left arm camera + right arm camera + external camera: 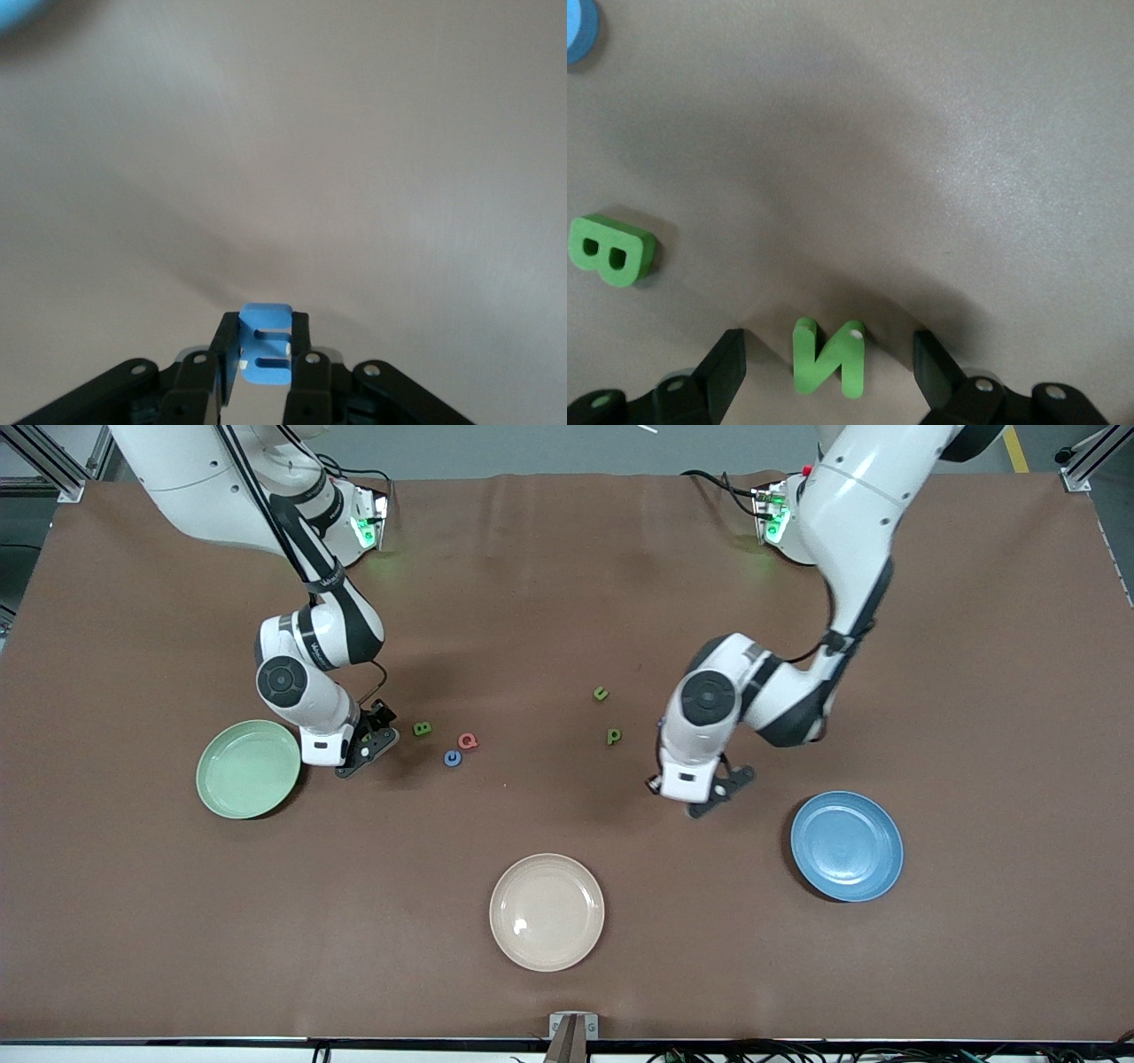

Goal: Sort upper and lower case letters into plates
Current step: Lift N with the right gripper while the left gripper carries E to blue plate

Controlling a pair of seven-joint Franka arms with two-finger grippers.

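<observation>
The left gripper [264, 354], just beside the blue plate [847, 846], is clamped on a blue letter [265, 356], while the right gripper [829, 363], just beside the green plate [248, 768], has its fingers spread apart around a green N [827, 359] lying on the table [567, 602].

Blue letter [265, 356] clamped between left gripper fingers [221, 359], its sides covered and shape unreadable. Blue disc [579, 30] cut by picture's edge. Green N [827, 359] hidden in the front view.
</observation>
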